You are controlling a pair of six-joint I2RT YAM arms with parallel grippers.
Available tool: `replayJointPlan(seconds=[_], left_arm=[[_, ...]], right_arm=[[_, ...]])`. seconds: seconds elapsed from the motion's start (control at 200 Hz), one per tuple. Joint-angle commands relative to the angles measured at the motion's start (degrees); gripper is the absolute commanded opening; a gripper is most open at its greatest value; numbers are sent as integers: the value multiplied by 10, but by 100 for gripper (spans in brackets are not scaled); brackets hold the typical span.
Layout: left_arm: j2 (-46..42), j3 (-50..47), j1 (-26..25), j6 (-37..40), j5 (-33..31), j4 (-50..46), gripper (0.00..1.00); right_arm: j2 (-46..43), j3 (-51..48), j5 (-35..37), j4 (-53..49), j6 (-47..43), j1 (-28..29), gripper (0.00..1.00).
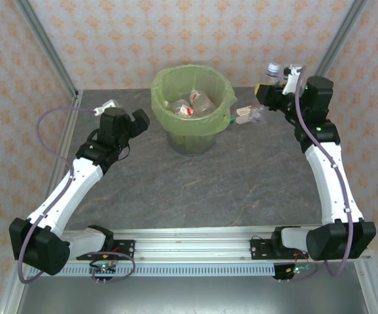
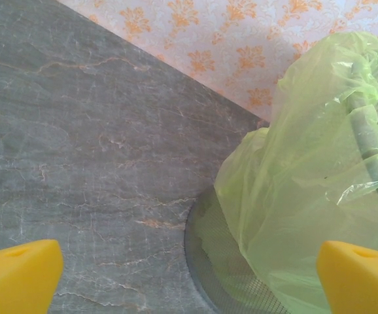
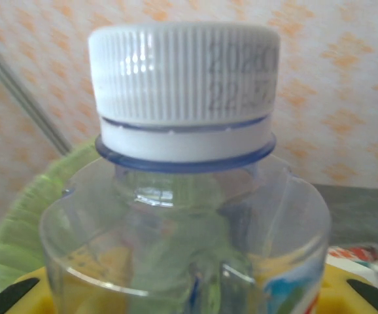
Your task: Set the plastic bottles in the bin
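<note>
My right gripper [image 1: 268, 90] is shut on a clear plastic bottle [image 1: 274, 69] with a white cap, held above the table to the right of the bin [image 1: 176, 88]. In the right wrist view that bottle [image 3: 184, 85] sits close up between my yellow fingers [image 3: 29, 294]. The bin is a grey mesh bucket lined with a light-green bag, and several bottles [image 1: 190, 104] lie inside it. Another bottle [image 1: 249, 115] with a red-and-white label lies on the table by the bin's right side. My left gripper [image 1: 141, 118] is open and holds nothing, left of the bin [image 2: 320, 183], its yellow fingertips [image 2: 19, 275] wide apart.
The grey stone-patterned table [image 1: 241, 183] is ringed by patterned walls [image 1: 110, 39] with metal corner posts [image 1: 45, 46]. A metal rail [image 1: 195, 245] carrying both arm bases runs along the near edge.
</note>
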Motion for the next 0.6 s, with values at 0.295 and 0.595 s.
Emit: replayJointPlan(seconds=[0.295, 0.595], left_arm=[[4, 8, 6, -3, 11, -1, 100], [-3, 10, 6, 2, 5, -11, 100]], right_arm=[[131, 208, 37, 0, 65, 179, 39], [249, 330, 82, -38, 47, 234, 41]])
